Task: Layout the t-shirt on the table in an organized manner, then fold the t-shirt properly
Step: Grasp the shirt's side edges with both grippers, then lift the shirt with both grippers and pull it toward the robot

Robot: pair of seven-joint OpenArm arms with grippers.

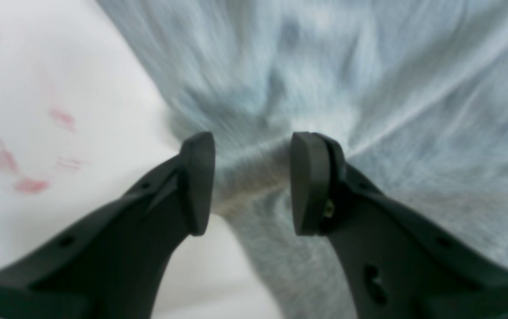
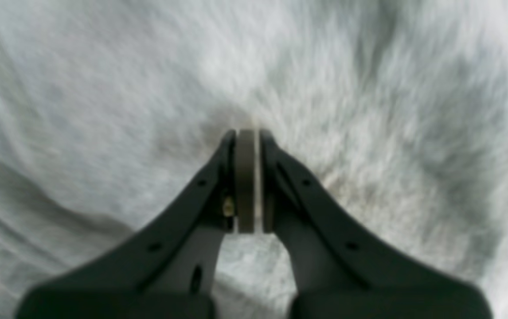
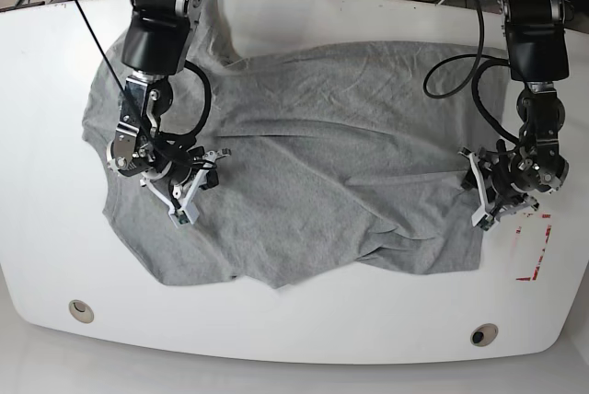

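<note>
Close in, the left wrist view shows the left gripper [image 1: 252, 184] with jaws apart astride a bunched ridge of the t-shirt [image 1: 369, 88]. Next, the right gripper [image 2: 248, 181] has jaws pressed together on grey cloth. Overhead, the shirt sprawls wrinkled across the table [image 3: 304, 343].

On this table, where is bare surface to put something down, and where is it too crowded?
The table is bare along the near edge, between the two grommet holes, and in a strip left of the t-shirt. The middle is crowded: the shirt and both grippers, left and right.
</note>
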